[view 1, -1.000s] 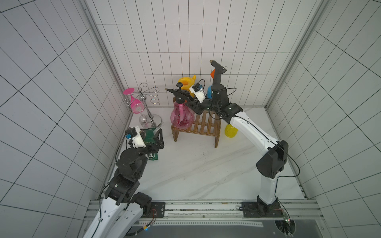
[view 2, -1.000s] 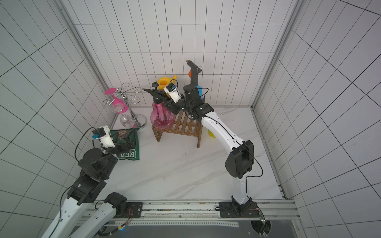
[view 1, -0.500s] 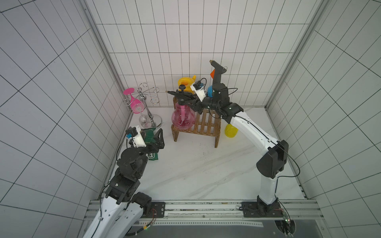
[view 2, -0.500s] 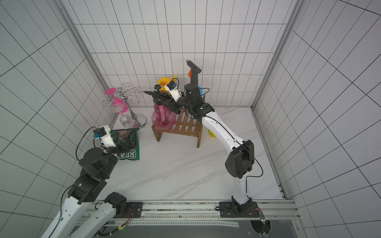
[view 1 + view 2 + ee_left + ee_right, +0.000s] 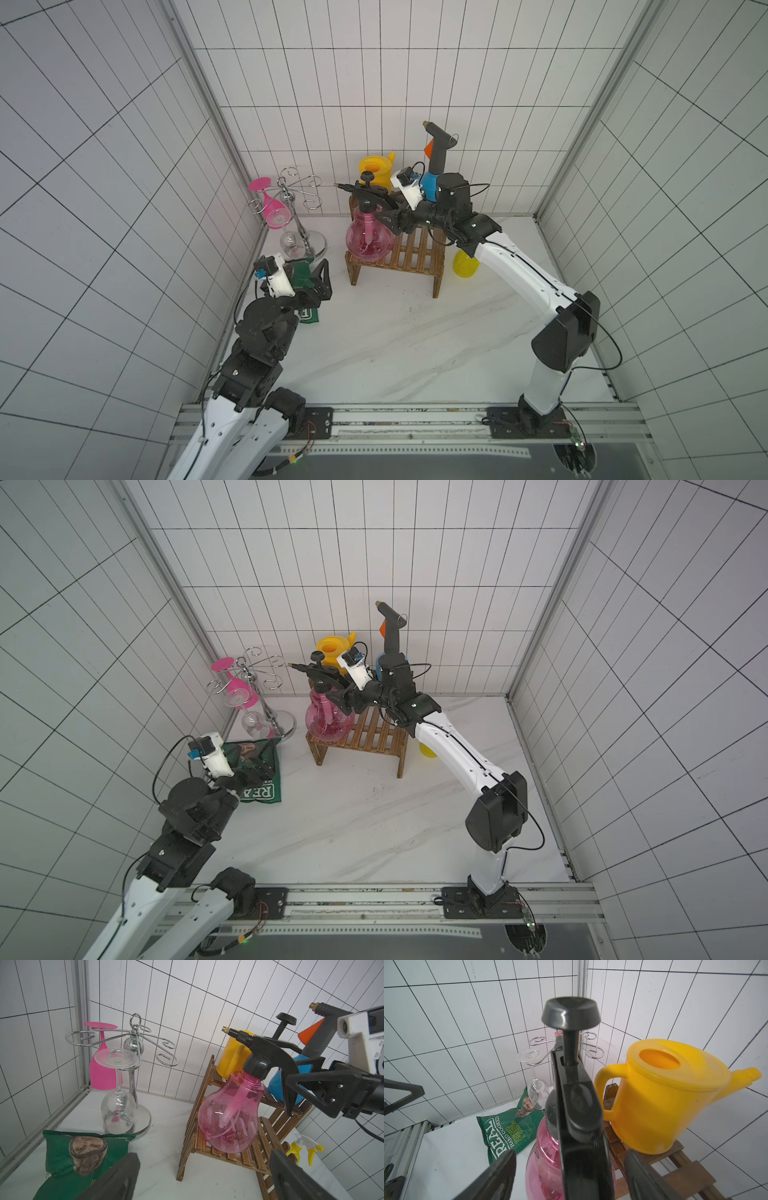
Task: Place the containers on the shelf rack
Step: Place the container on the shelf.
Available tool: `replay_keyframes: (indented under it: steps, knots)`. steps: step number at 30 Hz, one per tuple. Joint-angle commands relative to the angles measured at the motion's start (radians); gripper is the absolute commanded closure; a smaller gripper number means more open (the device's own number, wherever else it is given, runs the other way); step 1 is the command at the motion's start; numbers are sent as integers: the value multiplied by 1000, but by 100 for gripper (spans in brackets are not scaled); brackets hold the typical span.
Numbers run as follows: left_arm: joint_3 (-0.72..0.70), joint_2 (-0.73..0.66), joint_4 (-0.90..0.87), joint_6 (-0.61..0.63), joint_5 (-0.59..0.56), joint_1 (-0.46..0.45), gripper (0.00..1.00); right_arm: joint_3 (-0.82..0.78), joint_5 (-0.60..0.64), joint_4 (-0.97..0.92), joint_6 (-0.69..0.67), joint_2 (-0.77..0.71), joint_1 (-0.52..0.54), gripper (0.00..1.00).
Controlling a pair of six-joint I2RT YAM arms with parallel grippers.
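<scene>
The pink sprayer (image 5: 370, 241) (image 5: 228, 1113) stands upright on the left end of the lower tier of the brown shelf rack (image 5: 409, 253) (image 5: 370, 737). My right gripper (image 5: 388, 212) (image 5: 571, 1159) is open, its fingers either side of the sprayer's black pump handle with gaps showing. On the upper tier stand the yellow watering can (image 5: 376, 168) (image 5: 664, 1105) and the blue bottle (image 5: 430, 185) with its tall grey sprayer. The small yellow bottle (image 5: 464, 264) (image 5: 299, 1147) sits on the table beside the rack's right end. My left gripper (image 5: 316, 276) (image 5: 202, 1157) hangs open and empty above the crisp bag.
A green crisp bag (image 5: 259, 771) (image 5: 504, 1130) lies on the table by the left wall. Behind it stands a chrome wire glass stand (image 5: 301, 232) with a pink wine glass (image 5: 272, 208) and a clear glass (image 5: 118, 1105) hanging from it. Tiled walls close in three sides.
My right gripper's jaws have spread apart off the pink sprayer's handle, and the sprayer now rests on the lower shelf. The left arm has not moved.
</scene>
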Motion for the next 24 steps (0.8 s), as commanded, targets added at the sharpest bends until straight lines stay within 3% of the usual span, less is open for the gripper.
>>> replay_keyframes:
  steps: [1,13,24]
  knots:
    - [0,3,21,-3,18,-1,1,-35,0,25,0,-65,-6,14]
    - [-12,27,86,-28,156,0,1,-253,-15,32,-18,-299,-7,14]
    - [-55,65,171,-99,298,-1,1,-626,75,38,17,-671,-7,14]
